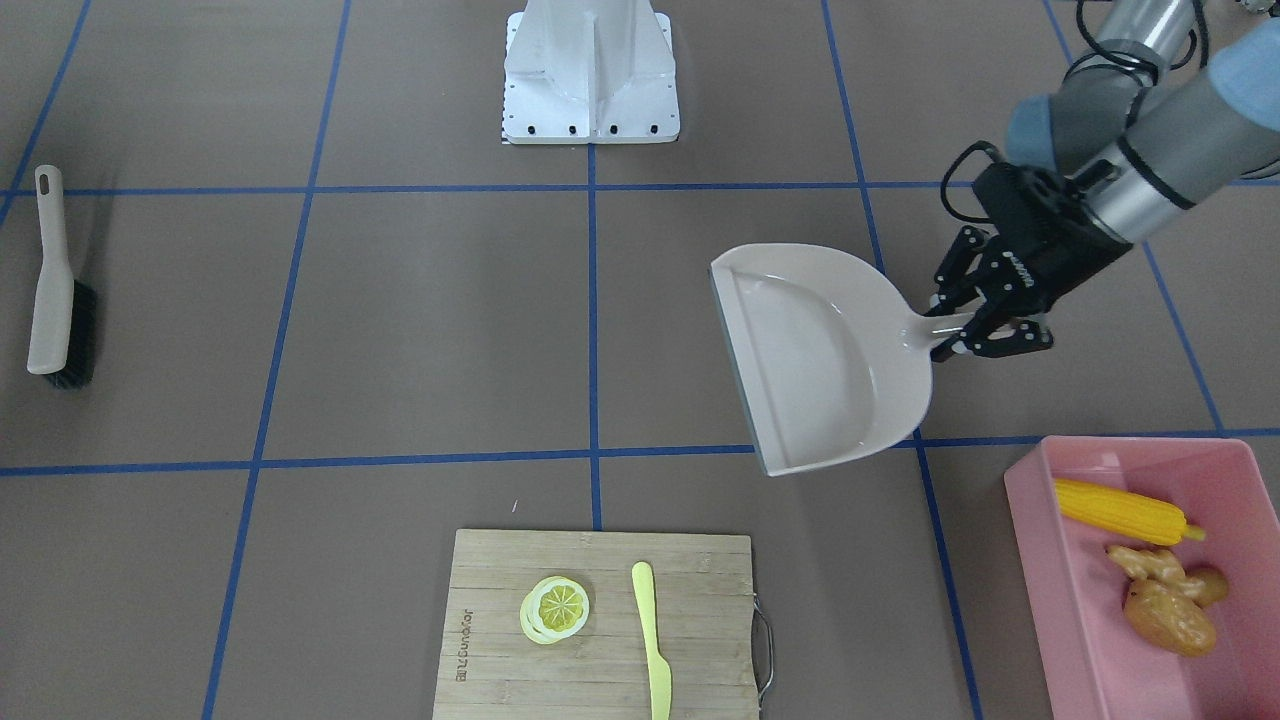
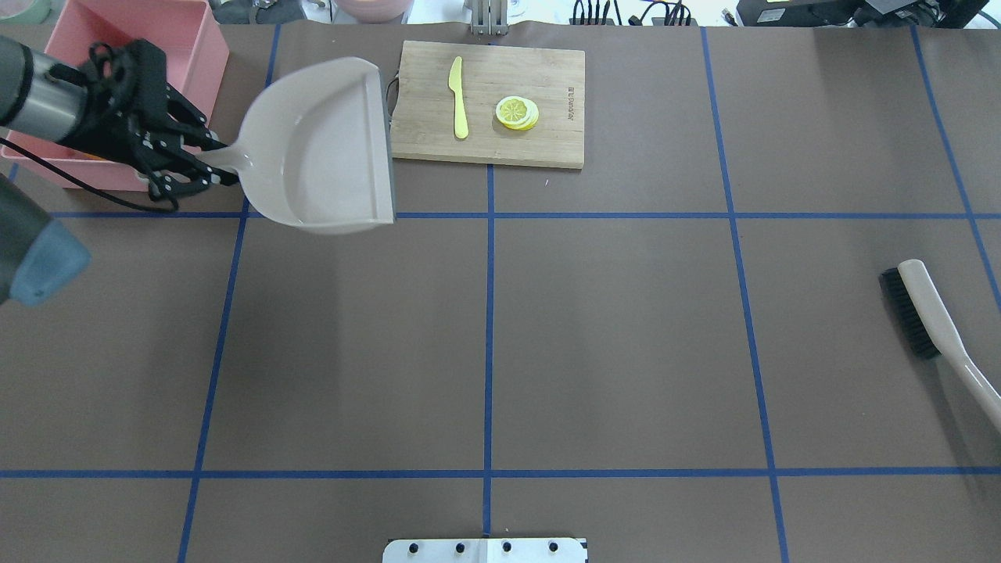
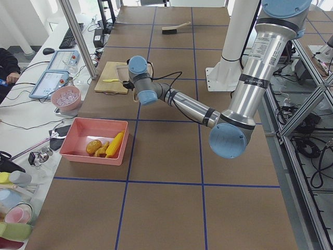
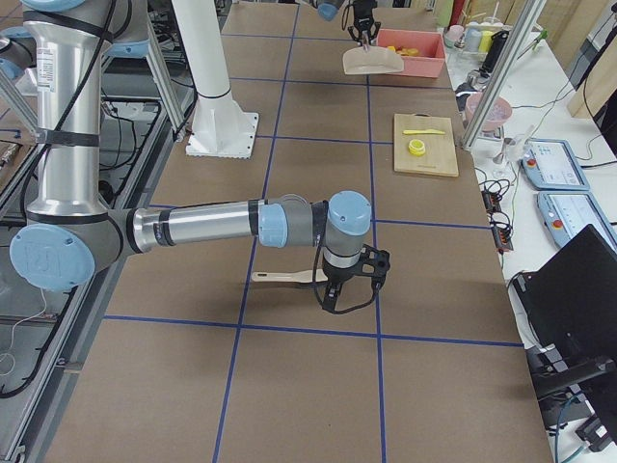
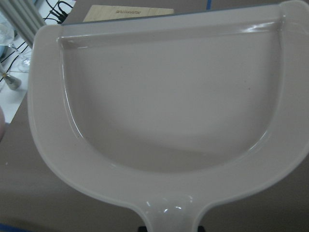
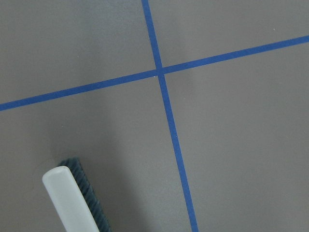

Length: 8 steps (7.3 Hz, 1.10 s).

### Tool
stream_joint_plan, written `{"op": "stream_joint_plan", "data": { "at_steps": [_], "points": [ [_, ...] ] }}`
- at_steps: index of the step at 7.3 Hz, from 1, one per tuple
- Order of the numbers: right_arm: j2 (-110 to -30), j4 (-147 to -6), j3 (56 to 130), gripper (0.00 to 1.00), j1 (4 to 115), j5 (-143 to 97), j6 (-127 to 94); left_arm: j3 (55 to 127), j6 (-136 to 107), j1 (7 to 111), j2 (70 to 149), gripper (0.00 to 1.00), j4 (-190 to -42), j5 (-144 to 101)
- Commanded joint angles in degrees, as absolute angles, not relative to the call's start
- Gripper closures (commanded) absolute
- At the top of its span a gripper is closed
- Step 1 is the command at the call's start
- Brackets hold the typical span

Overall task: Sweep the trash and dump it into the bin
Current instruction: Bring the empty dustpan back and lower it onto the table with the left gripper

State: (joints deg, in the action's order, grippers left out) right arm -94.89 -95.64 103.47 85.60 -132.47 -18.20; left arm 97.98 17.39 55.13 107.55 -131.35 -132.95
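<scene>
Presently the left gripper (image 1: 962, 335) is clamped on the handle of the dustpan (image 1: 820, 360). The pan is empty and is held beside the bin (image 1: 1035, 560), not over it. The corn cob (image 1: 1120, 510), ginger root (image 1: 1150, 565) and potato (image 1: 1172, 620) all lie inside the bin, so the dump step reads as complete. Next move, as judged: set the dustpan down and release it. The right gripper (image 4: 352, 280) hangs by the brush (image 1: 55, 290); its jaws are wide apart. The bin runs off the front-facing frame, and from overhead the left arm (image 2: 39, 109) covers its contents.
</scene>
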Motion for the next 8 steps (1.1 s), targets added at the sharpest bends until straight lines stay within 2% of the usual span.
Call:
{"op": "stream_joint_plan", "data": {
  "at_steps": [1,3,6,8],
  "points": [
    [-95.27,-95.71,103.89,0.0,85.69,-132.45,-18.19,98.79,17.49,46.18,107.49,1.0,-126.43,-129.49],
    [-95.01,-95.71,104.23,0.0,85.69,-132.71,-18.28,100.71,18.1,42.29,107.75,1.0,-120.52,-125.34],
    [-95.27,-95.63,104.59,0.0,85.96,-133.07,-18.19,108.52,31.11,41.22,107.75,1.0,-105.96,-112.79],
    [-95.36,-95.71,104.07,0.0,85.96,-132.45,-18.19,108.28,30.77,38.51,107.75,1.0,-102.94,-109.52]
  ]
}}
